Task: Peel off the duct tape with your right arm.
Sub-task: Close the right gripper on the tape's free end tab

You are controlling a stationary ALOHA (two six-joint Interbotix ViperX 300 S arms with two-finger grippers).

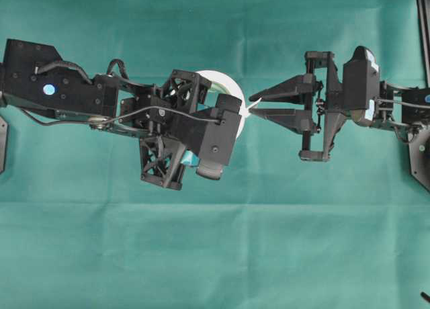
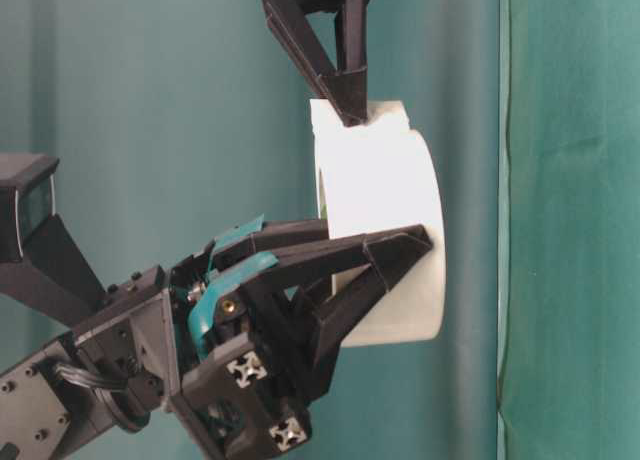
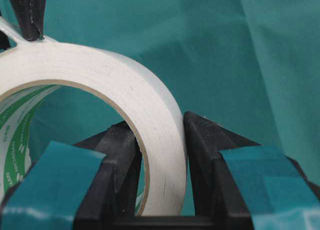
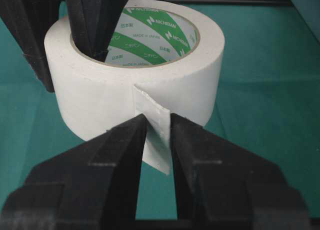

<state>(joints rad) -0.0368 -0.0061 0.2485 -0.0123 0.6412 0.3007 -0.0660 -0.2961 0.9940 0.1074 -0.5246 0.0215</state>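
We start with the duct tape [image 4: 135, 85], a wide white roll with green print inside its core, held up off the green cloth [image 1: 215, 255] between the two arms. Its loose end [image 4: 152, 135] stands away from the outer wrap as a short white tab, pointing straight toward the right arm.

The left gripper [image 3: 162, 155], the one with teal patches on its fingers, is clamped on the wall of the roll: one finger inside the core, the other against the outside, with the white band squeezed between them. That gives us a steady anchor about a quarter of the way round from the tab.

The right gripper [image 4: 157, 135], with its plain black pointed fingers, sits right at the tab. In the wrist view its fingers [image 4: 127, 140] press in from either side of the strip, and only the tape itself fills the narrow slot between the tips, so we read it as pinched together on the loose end.

From overhead the two arms lie nearly in one line, roll on the left, right gripper [image 1: 254, 107] just beside its right edge, the tab bridging the small space between them. The roll's core axis runs across that line. So we judge the coming pull should go back along the right arm's own length, directly away from the roll, letting the strip unwind off the curved face while the left arm holds firm
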